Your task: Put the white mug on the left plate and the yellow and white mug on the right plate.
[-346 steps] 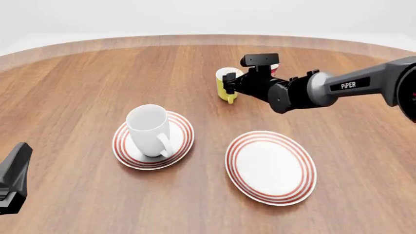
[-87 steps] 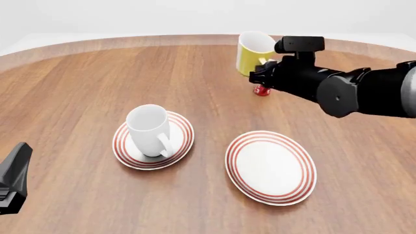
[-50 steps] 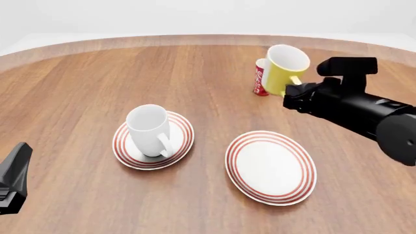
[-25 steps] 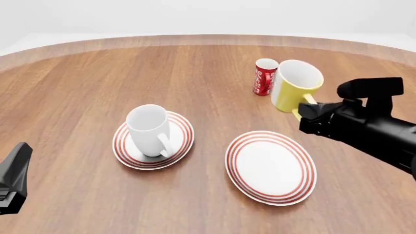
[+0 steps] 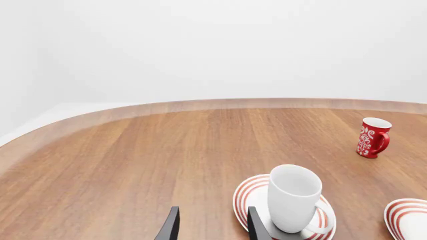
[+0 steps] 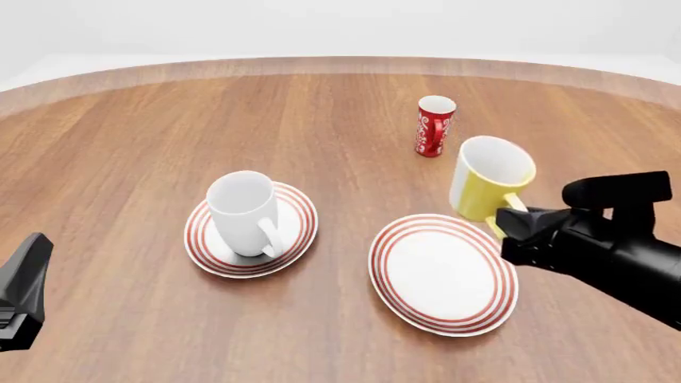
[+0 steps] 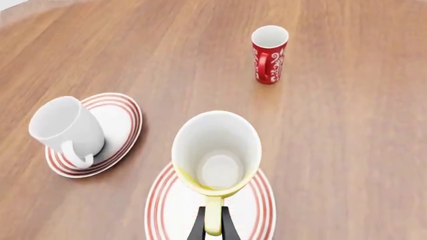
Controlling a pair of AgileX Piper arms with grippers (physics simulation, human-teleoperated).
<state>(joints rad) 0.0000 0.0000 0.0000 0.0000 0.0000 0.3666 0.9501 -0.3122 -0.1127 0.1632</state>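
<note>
The white mug (image 6: 247, 211) stands upright on the left plate (image 6: 300, 209), its handle toward the camera; the left wrist view shows the same mug (image 5: 292, 197) and plate (image 5: 245, 192). My right gripper (image 6: 513, 225) is shut on the handle of the yellow and white mug (image 6: 490, 179), holding it in the air over the far right rim of the right plate (image 6: 442, 273). From the right wrist, the mug (image 7: 217, 152) hangs mouth-up above that plate (image 7: 163, 205). My left gripper (image 5: 212, 229) is open and holds nothing, low at the table's left front (image 6: 21, 291).
A slim red cup with white patterns (image 6: 433, 126) stands upright behind the yellow mug, also seen from both wrists (image 5: 372, 137) (image 7: 269, 54). The wooden table's far edge (image 6: 319, 64) runs straight across the back.
My right gripper has carried the yellow mug from beside the red cup toward the camera and down, to the right plate's far rim. The left arm and white mug have not moved.
</note>
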